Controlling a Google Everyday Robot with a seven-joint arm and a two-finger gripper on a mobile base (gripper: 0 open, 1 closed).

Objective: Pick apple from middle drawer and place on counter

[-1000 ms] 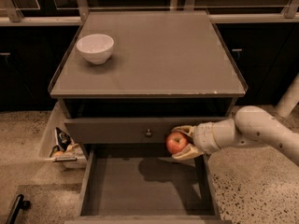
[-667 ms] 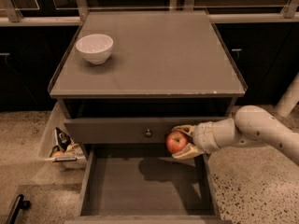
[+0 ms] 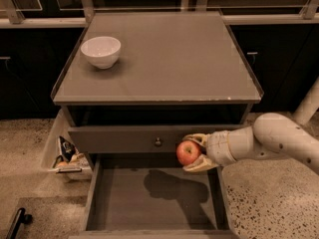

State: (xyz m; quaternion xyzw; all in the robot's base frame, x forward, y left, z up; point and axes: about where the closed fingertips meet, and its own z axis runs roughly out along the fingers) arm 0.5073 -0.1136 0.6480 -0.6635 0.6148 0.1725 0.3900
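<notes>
The red apple (image 3: 188,153) is held between the yellowish fingers (image 3: 196,139) of my gripper (image 3: 192,153), which reaches in from the right on a white arm. It hangs above the open middle drawer (image 3: 124,200), whose grey-brown floor is bare and carries the apple's shadow. The apple is in front of the drawer with a small round knob (image 3: 158,142), below the counter edge. The counter (image 3: 169,59) is a flat grey-brown top with a pale rim.
A white bowl (image 3: 100,51) stands on the counter's back left. A pale bin (image 3: 67,156) with packets sits on the speckled floor left of the cabinet. A black handle (image 3: 17,220) shows at bottom left. Dark cabinets line the back.
</notes>
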